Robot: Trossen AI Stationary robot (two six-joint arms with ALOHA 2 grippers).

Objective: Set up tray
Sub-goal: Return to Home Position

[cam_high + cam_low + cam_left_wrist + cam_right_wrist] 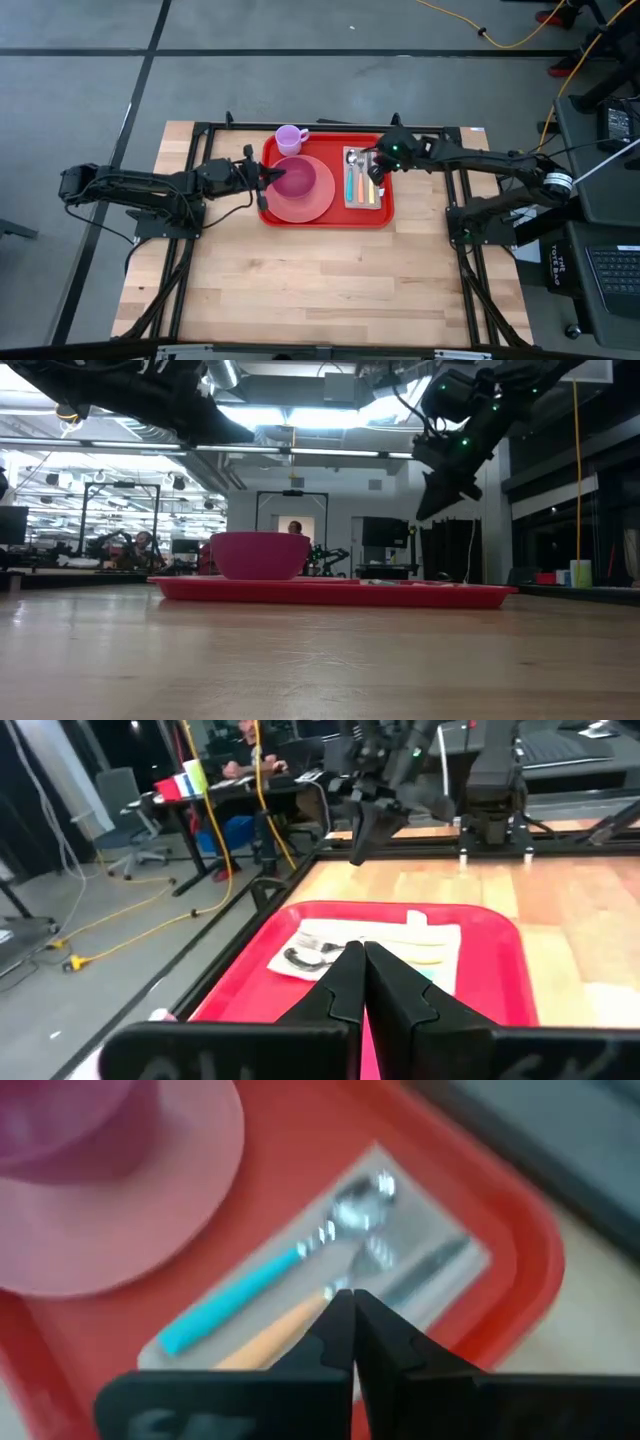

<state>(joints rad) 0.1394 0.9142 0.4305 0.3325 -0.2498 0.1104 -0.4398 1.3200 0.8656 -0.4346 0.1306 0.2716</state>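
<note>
Right gripper [345,1298]: fingers pressed together, raised over right end of tray [330,222], above napkin [418,1222] bearing blue spoon [250,1285] and orange fork [270,1342]. Left gripper [268,181]: fingers together, over tray's left rim. Tray: on table [300,290], between both grippers; holds pink plate [318,203], bowl [296,179], cup [290,138].

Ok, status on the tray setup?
Left gripper shut, empty, at left edge of tray. Right gripper shut, empty, above cutlery. Loaded: plate, bowl, cup, napkin. Nothing blocking.
</note>
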